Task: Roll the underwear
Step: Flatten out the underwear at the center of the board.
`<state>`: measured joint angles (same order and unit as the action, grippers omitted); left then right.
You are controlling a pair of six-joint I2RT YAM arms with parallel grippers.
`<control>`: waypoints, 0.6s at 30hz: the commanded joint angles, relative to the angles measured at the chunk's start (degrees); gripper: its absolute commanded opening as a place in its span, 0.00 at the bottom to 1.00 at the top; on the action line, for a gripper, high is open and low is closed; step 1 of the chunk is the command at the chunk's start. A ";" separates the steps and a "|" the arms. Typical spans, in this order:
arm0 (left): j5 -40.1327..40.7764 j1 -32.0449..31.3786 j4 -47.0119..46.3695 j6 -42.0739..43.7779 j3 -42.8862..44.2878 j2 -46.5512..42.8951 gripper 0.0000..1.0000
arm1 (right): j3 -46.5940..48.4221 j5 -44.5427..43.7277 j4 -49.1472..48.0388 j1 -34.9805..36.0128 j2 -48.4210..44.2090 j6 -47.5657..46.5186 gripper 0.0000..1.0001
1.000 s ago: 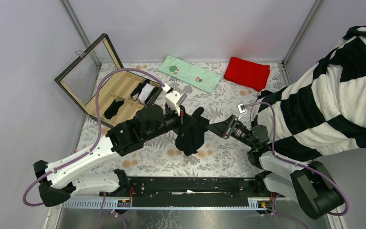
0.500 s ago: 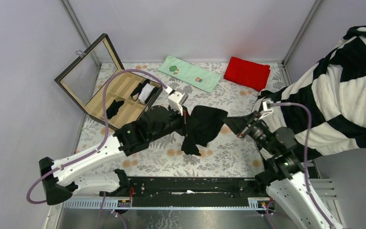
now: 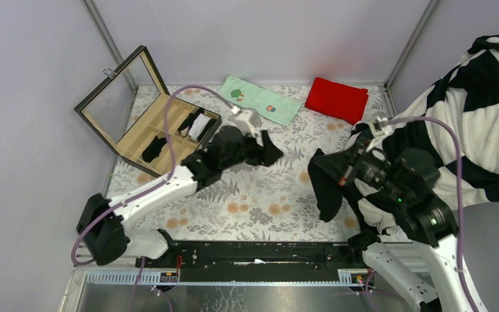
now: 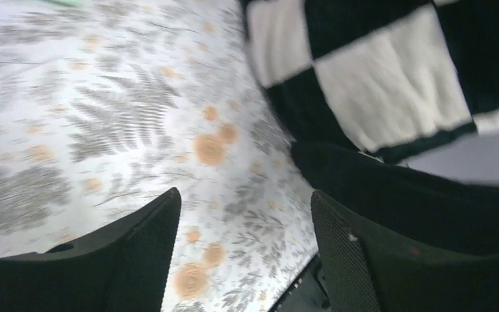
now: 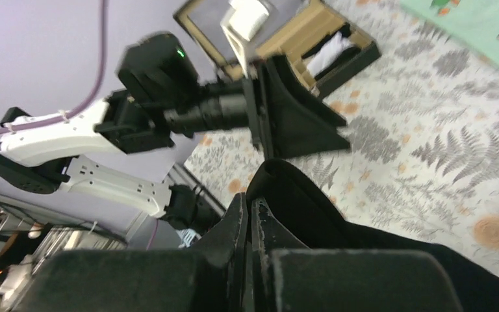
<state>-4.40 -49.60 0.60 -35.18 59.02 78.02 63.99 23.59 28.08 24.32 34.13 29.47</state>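
One black underwear [image 3: 327, 195] hangs limp from my right gripper [image 3: 320, 169], right of the table's middle and above the floral cloth. In the right wrist view the right gripper [image 5: 249, 198] is shut on a fold of that underwear [image 5: 312, 218]. My left gripper [image 3: 268, 148] is at the back middle, near the wooden box, apart from the garment. Its jaws [image 4: 243, 194] stand open with only tablecloth between them; the hanging underwear [image 4: 416, 195] shows to their right. My left gripper [image 5: 299, 123] also shows across the table.
An open wooden box [image 3: 130, 140] at the back left holds dark rolled garments [image 3: 154, 148] and a white one [image 3: 199, 127]. A green towel [image 3: 260, 101] and a red cloth [image 3: 336, 99] lie at the back. A black-and-white striped blanket [image 3: 468, 130] covers the right side.
The left gripper opened, let go of the underwear and moved down and toward the table's back. The right gripper closed on the underwear and carried it right, where it now hangs.
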 commanded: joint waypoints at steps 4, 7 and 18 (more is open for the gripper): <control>5.76 16.16 10.18 0.17 -8.71 -20.89 0.83 | -11.47 10.04 -11.77 3.02 12.27 9.19 0.00; 8.30 18.83 18.98 3.57 -9.04 -26.26 0.86 | -11.25 2.37 -15.33 15.06 23.26 8.07 0.06; 7.02 19.24 22.52 3.92 -15.12 -29.89 0.90 | -7.30 -21.71 -9.61 23.50 35.89 -0.55 0.66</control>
<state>3.90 -30.70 20.75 -32.45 46.11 47.40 53.17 18.09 11.94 47.99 75.85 34.52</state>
